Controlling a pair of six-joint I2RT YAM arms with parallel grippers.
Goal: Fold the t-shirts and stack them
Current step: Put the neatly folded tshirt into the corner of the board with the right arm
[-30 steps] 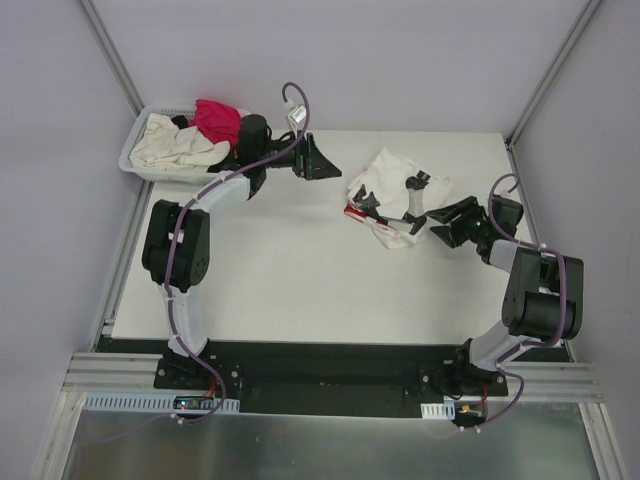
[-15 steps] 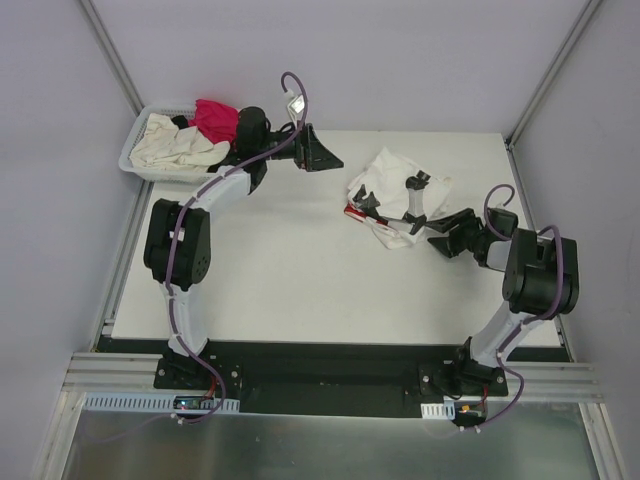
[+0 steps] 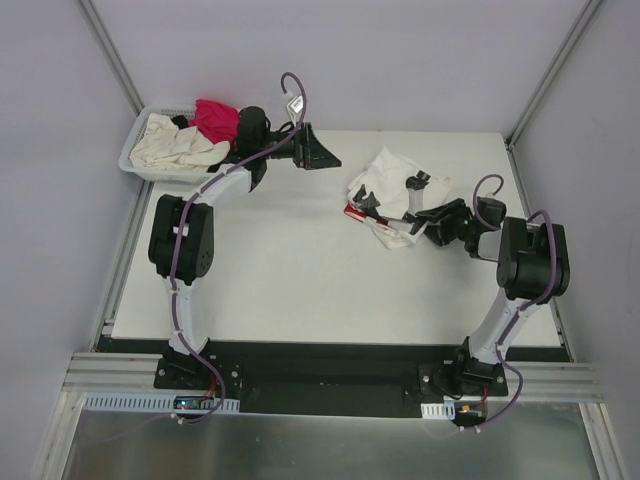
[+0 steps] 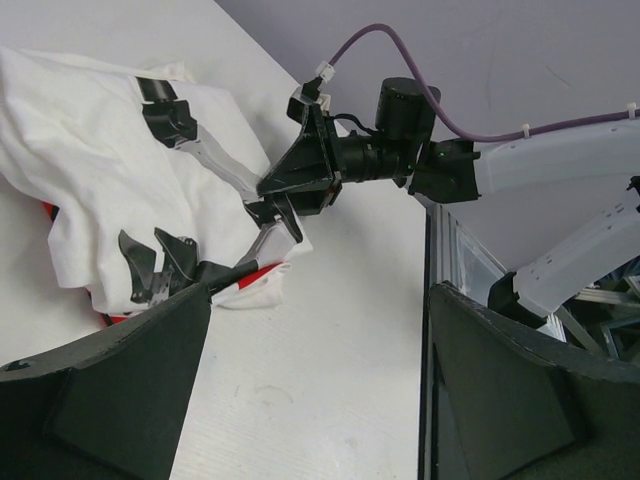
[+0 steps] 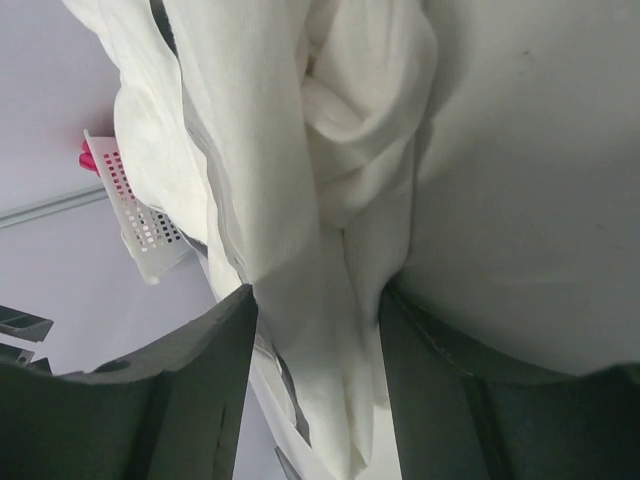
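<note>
A crumpled white t-shirt [image 3: 385,180] with red and dark print lies at the back right of the table, and shows in the left wrist view as the white t-shirt [image 4: 80,170]. My right gripper [image 3: 420,224] is at its near right edge. In the right wrist view the right gripper [image 5: 315,400] stands open, with a fold of the white cloth [image 5: 330,300] hanging between its fingers. My left gripper [image 3: 320,157] hovers open and empty over bare table left of the shirt; the left gripper [image 4: 315,400] faces it. More t-shirts, cream [image 3: 170,145] and magenta [image 3: 215,118], fill the basket.
The white slotted basket [image 3: 133,158] sits at the table's back left corner, beside the left arm's forearm. Grey walls and metal frame posts [image 3: 110,50] close in the table on three sides. The right arm [image 4: 560,170] crosses the left wrist view.
The right arm has lowered its gripper at the shirt's edge. The left gripper has shifted slightly toward the back. The shirt lies as before.
</note>
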